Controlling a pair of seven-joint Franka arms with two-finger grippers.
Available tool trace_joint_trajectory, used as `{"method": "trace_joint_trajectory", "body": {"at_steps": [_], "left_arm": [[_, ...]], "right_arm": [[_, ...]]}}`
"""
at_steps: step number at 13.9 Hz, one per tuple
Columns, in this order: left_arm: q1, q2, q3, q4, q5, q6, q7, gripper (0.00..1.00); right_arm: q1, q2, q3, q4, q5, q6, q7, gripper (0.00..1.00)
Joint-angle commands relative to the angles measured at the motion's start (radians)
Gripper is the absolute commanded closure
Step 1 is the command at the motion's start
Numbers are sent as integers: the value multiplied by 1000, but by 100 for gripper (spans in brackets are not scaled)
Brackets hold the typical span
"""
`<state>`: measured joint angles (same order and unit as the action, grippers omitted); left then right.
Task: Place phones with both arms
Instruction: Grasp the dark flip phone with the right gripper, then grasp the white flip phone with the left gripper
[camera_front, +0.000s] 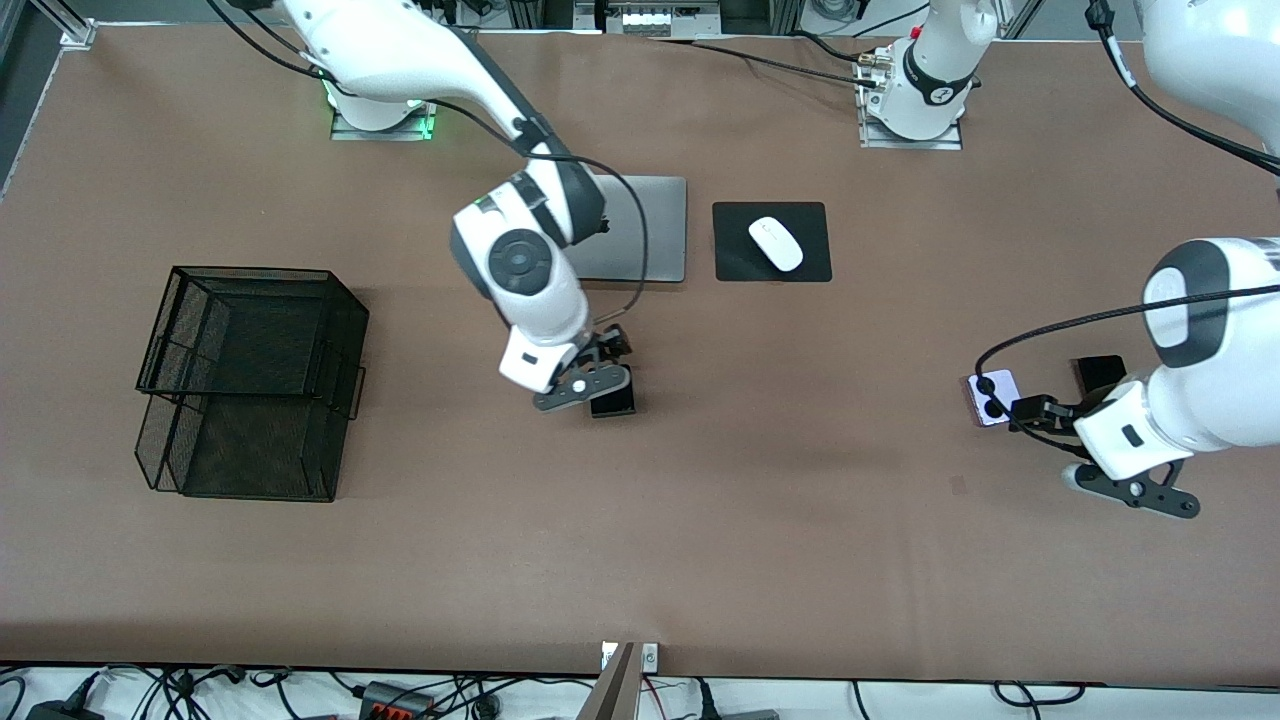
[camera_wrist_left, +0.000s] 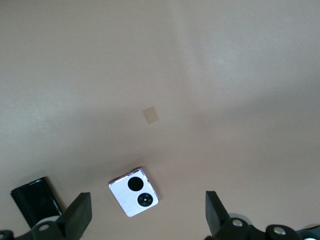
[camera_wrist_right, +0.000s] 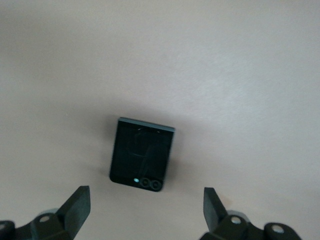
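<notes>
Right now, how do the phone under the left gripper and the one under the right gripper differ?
The lavender phone is pale with two black circles on its face; the black flip phone is dark all over. The lavender phone lies at the left arm's end of the table, the black one near the middle, below the laptop in the front view. Both lie flat, squarish, ungripped, under open grippers: left, right.

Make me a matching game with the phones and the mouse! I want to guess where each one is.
Things:
1. lavender phone
2. black flip phone
3. white mouse
4. mesh trays

Places:
A. on the black pad
B. under the open right end effector
C. toward the right arm's end of the table
D. under the open left end effector

Pairs: 1-D, 2-B, 3-A, 4-C
</notes>
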<state>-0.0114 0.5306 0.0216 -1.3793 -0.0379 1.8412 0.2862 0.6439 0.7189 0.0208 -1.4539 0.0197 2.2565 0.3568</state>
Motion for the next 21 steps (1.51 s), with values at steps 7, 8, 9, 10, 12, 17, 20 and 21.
{"method": "trace_joint_trajectory", "body": {"at_steps": [7,8,9,10,12,17,20,21], "left_arm": [[53,-159,-11,-409,3,343,56,0],[63,-159,-11,-455,3,404,60,0],[73,-159,-12,-501,3,473,64,0],[74,-159,-11,-535,3,518,50,0],[111,-132,-11,-555,3,569,31,0],[166,-81,0,-572,3,601,-25,2],[166,-84,6,-580,4,575,-116,1],[157,-87,6,-586,4,558,-180,1]], "right_arm": [[19,166,-9,130,-7,15,199,0],[19,175,-7,138,-4,15,199,0],[19,181,-6,144,5,15,199,0],[20,188,-6,147,15,15,199,0],[20,200,-4,150,17,17,195,0],[22,217,-4,152,19,17,189,0],[17,221,17,152,19,17,188,0],[16,223,19,152,19,17,188,0]]}}
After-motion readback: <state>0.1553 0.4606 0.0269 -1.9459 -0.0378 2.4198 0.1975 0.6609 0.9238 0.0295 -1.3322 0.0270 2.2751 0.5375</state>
